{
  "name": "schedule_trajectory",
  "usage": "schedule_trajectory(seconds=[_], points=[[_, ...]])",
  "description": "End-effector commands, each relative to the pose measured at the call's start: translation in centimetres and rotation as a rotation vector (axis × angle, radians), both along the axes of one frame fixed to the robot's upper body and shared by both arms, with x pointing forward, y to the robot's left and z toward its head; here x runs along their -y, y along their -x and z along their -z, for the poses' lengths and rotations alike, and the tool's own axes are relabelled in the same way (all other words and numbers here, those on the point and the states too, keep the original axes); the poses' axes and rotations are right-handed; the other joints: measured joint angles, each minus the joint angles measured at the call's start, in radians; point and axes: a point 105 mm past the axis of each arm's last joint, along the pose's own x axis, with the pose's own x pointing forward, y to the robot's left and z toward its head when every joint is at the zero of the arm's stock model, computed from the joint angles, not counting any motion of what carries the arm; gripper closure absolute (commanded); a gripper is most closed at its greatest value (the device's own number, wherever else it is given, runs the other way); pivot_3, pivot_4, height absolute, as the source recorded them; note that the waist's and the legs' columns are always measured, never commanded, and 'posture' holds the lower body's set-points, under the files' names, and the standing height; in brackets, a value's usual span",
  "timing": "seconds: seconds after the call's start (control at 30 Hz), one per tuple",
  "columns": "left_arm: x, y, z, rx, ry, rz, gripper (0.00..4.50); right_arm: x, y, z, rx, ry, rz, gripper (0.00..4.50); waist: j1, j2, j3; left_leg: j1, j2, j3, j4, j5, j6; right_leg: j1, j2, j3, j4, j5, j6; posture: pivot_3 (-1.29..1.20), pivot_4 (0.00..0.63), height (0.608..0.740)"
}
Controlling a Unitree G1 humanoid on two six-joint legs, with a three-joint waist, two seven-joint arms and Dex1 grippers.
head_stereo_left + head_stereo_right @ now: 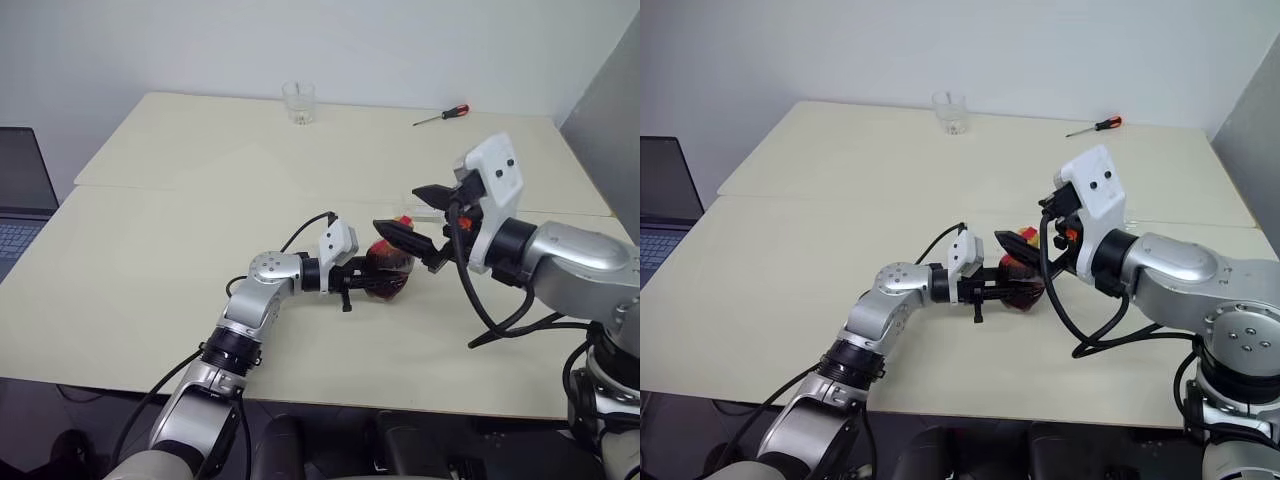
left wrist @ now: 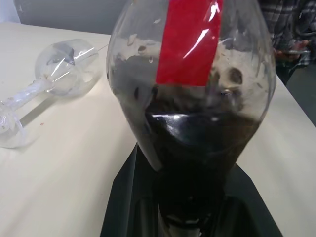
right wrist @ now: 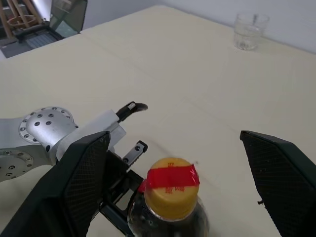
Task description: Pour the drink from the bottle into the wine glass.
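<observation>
Table (image 1: pixel 180 250): L fingers (image 1: pixel 372 277) clamp bottle (image 1: pixel 388 270); R fingers (image 1: pixel 415 212) spread.

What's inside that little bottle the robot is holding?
The bottle, clamped in the left gripper, holds dark, almost black liquid with froth clinging to the clear wall above it. A red label covers part of the inside. The yellow cap is on.
</observation>
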Motion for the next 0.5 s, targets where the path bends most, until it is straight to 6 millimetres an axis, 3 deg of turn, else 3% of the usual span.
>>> schedule_trajectory(seconds=[0.03, 0.47, 0.5], points=[[0.4, -0.1, -1.9, 0.078, 0.035, 0.018, 3.83, 0.2, 0.4, -0.6, 0.036, -0.001, 0.047, 0.0, 0.0, 0.0, 0.0, 0.0, 0.0, 0.0, 0.0, 0.0, 0.0, 0.0, 0.0, 0.0, 0.0, 0.0, 0.0, 0.0, 0.15, 0.74], [0.3, -0.6, -1.9, 0.095, 0.043, -0.01, 3.83, -0.1, 1.9, 0.6, -0.111, -0.056, 0.152, 0.0, -0.002, 0.0, 0.0, -0.001, 0.0, -0.001, 0.0, 0.0, 0.0, 0.0, 0.0, 0.001, -0.001, 0.0, 0.0, 0.0, 0.15, 0.74], [0.4, -0.6, -1.8, 0.094, 0.043, -0.009, 3.83, -0.2, 1.9, 0.5, -0.116, -0.058, 0.157, 0.17, -0.002, 0.0, 0.0, -0.001, 0.0, -0.001, 0.0, 0.0, 0.0, 0.0, 0.0, 0.002, -0.001, 0.0, 0.0, 0.0, 0.15, 0.74]])
